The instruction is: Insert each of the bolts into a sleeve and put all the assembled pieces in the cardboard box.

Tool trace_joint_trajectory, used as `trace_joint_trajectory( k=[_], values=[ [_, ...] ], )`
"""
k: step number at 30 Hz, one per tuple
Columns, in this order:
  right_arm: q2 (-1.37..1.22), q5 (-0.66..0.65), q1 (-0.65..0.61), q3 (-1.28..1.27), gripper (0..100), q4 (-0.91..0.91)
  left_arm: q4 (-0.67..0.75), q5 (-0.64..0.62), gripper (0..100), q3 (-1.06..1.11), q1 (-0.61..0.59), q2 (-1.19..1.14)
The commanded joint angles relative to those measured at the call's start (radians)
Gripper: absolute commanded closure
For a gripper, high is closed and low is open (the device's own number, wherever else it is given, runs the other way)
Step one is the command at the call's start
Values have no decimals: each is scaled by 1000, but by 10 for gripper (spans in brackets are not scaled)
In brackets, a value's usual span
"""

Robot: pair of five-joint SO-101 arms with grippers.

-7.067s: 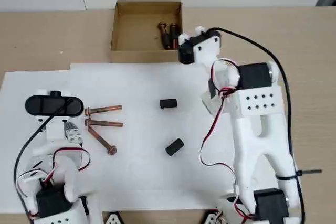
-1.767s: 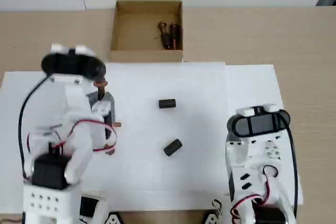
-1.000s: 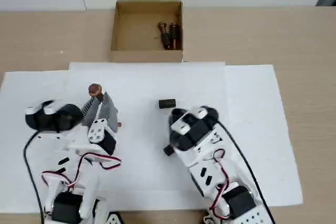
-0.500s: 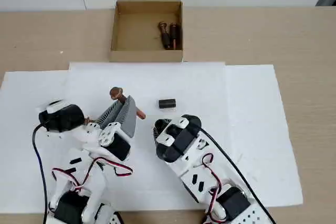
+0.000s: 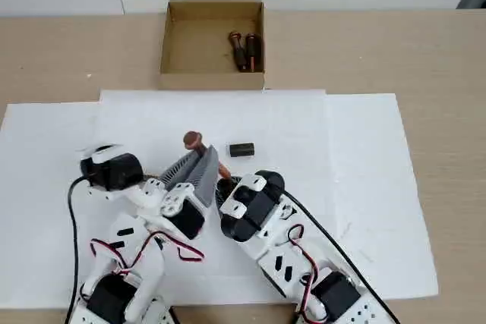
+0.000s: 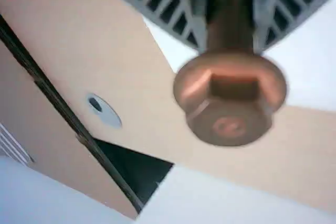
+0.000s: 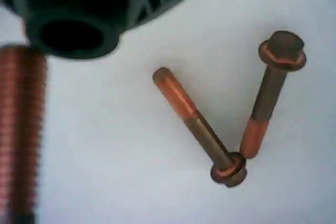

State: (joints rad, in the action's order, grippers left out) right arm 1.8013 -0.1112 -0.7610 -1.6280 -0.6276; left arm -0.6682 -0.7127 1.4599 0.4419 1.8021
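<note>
My left gripper [image 5: 196,169] is shut on a copper bolt [image 5: 205,154] and holds it slanted above the paper, head [image 6: 231,98] up. The bolt's threaded tip [image 7: 19,129] lies right beside a black sleeve [image 7: 71,36], apart from its open bore. My right gripper [image 7: 79,9] is shut on that sleeve, low over the paper at the middle [image 5: 225,187]. A second black sleeve [image 5: 241,149] lies loose just beyond them. Two more bolts [image 7: 199,125] [image 7: 270,94] lie on the paper in a V. Assembled pieces [image 5: 244,49] rest in the cardboard box [image 5: 213,81].
White paper [image 5: 357,149] covers the table's middle, and both arms crowd its near centre. The box stands beyond the paper's far edge. Bare wooden table [image 5: 395,51] lies to the right of the box.
My left gripper has carried the bolt to the right, up against the right gripper. The right arm has edged left with the sleeve it took from the paper.
</note>
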Motion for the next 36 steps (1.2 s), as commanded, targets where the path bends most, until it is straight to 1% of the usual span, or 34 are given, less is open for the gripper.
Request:
trace_joint_trajectory(
  k=[1, 7, 31, 34, 36],
  values=[
    [8, 5, 2, 6, 996, 28, 2, 2, 994, -7, 14, 15],
    [8, 5, 48, 12, 996, 28, 3, 43, 994, -7, 6, 15],
    [8, 3, 45, 101, 996, 28, 2, 44, 994, 48, 15, 15],
    [8, -5, 44, 101, 996, 28, -6, 44, 994, 58, 63, 15],
    [8, -35, 24, 101, 996, 28, -35, 55, 994, 58, 115, 15]
  ],
)
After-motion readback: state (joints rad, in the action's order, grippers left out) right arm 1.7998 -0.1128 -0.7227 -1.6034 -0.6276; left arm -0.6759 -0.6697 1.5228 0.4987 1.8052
